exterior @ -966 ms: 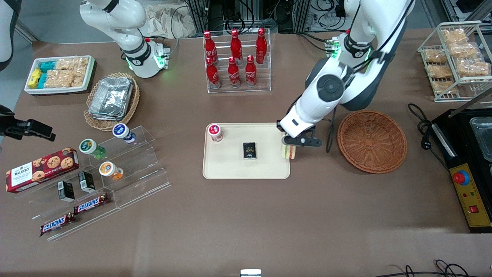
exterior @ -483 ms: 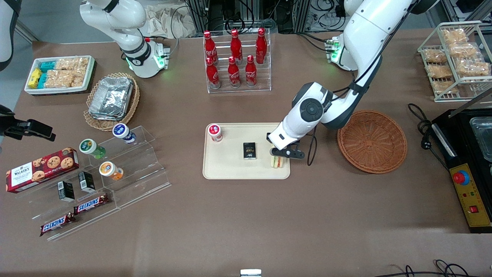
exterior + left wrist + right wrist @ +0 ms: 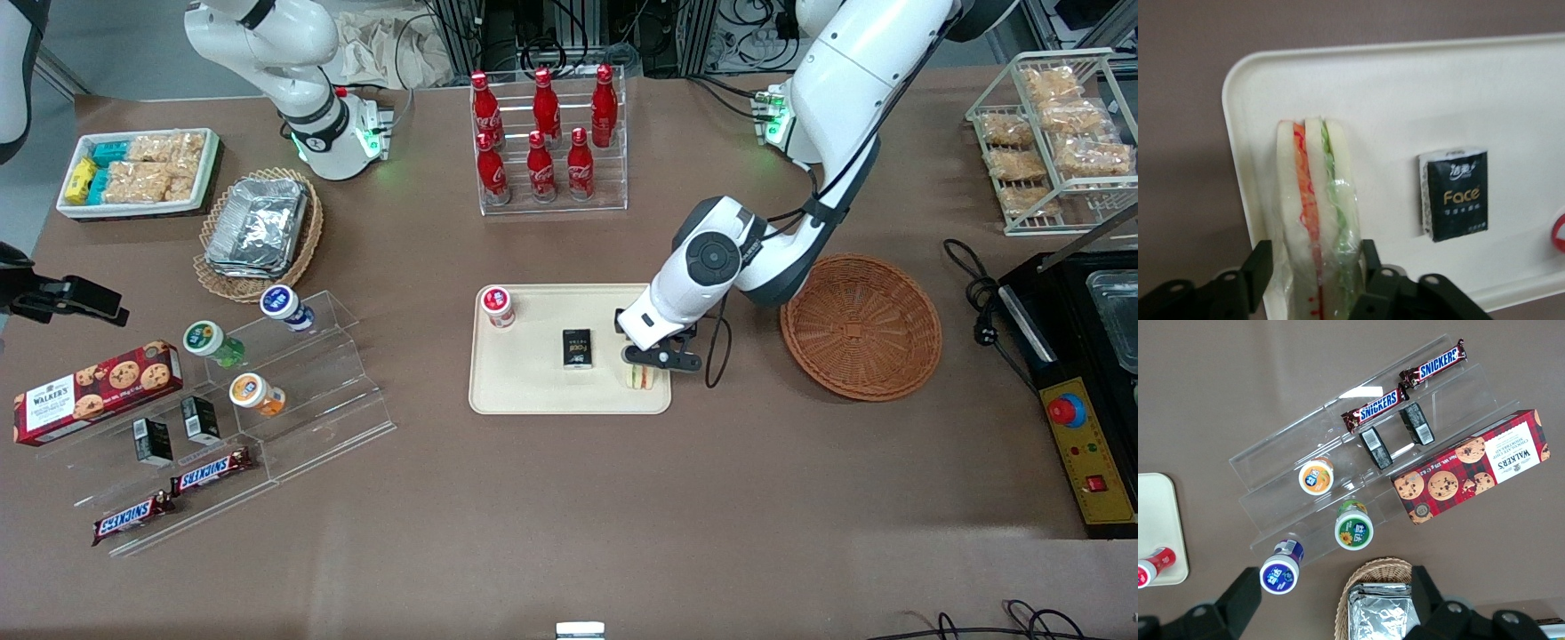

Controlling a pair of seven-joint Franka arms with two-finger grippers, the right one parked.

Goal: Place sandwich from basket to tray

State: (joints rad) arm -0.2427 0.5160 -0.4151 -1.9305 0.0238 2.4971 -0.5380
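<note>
Wrist cam on the working arm tells the story: sandwich [image 3: 1315, 213] is sitting right between the gripper [image 3: 1313, 267] fingers [image 3: 1259, 270], standing on edge w/ its layered side facing the cam, bread slices facing each pad. Jaws are opening around it, plastic wrap bunched up beside them. Long axis of the wedge runs straight out from the jaws, pointing along the tray [image 3: 1405, 93] toward its rim.

Front cam: sandwich [image 3: 638, 377] is over the tray [image 3: 524, 391], in the corner at the working arm's end and nearer the cam, just inside the rim. Can't tell if it's touching the tray surface or a hair above it tbh. Black "Face" pack [image 3: 578, 348] is beside it, a clear gap between, and the red-capped bottle [image 3: 498, 306] is well apart. Basket [image 3: 861, 326] sits empty toward the working arm's end.

Arm pose: elbow bent, forearm angled down over the tray corner, gripper [image 3: 642, 369] pointing down.

Imo next thing is just lift straight up; since it's near the rim, any sideways drift on release could tip the wedge onto the edge.
</note>
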